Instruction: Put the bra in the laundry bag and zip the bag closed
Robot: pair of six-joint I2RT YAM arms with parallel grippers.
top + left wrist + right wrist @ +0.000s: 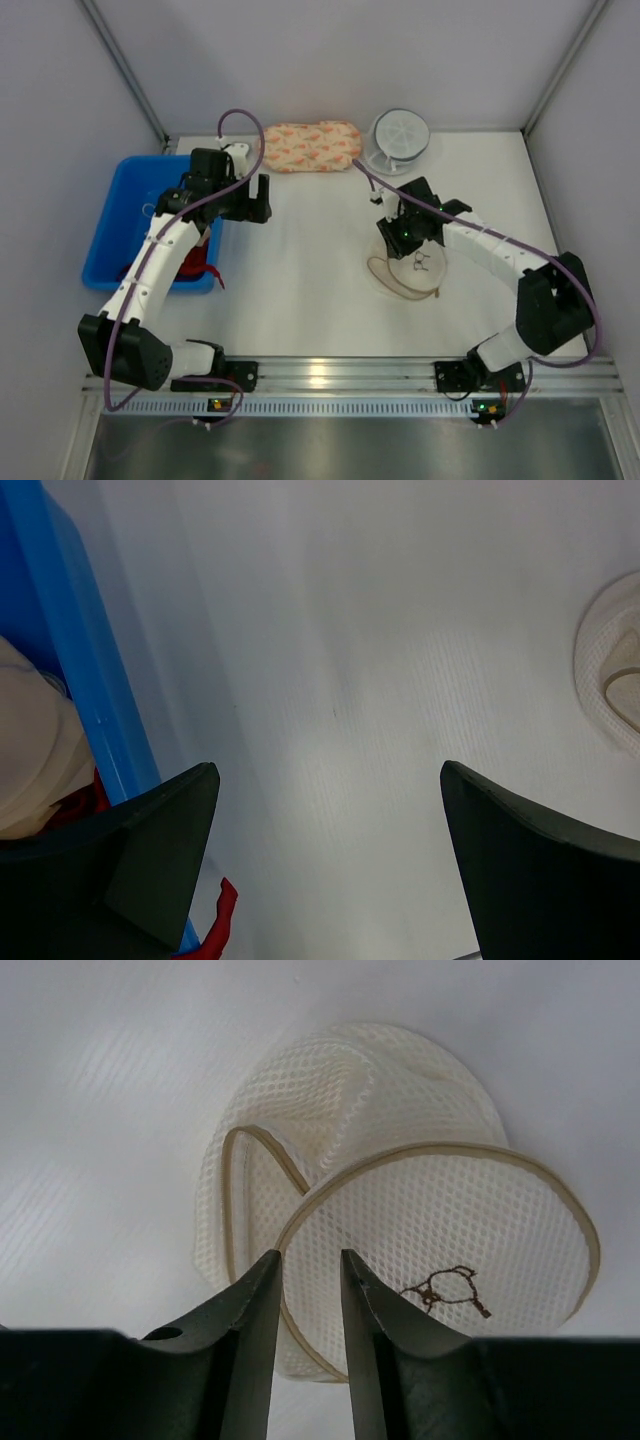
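The laundry bag [405, 272] lies right of the table's middle, its two cream mesh domes [450, 1210] overlapping, a small dark mark on the nearer one. My right gripper [310, 1255] is down at the bag's far edge. Its jaws are narrowed but still apart, and the tan rim of the nearer dome runs through the gap. In the top view this gripper [405, 237] covers the bag's far side. A beige fabric piece, the bra [30, 745], rests in the blue bin [90, 680]. My left gripper [330, 770] hangs wide open over bare table beside that bin, holding nothing.
The blue bin [115, 215] stands at the left edge, with a red cloth [195, 262] spilling over its near right corner. A peach floral pouch [310, 146] and a white round ribbed container [398, 138] sit along the back wall.
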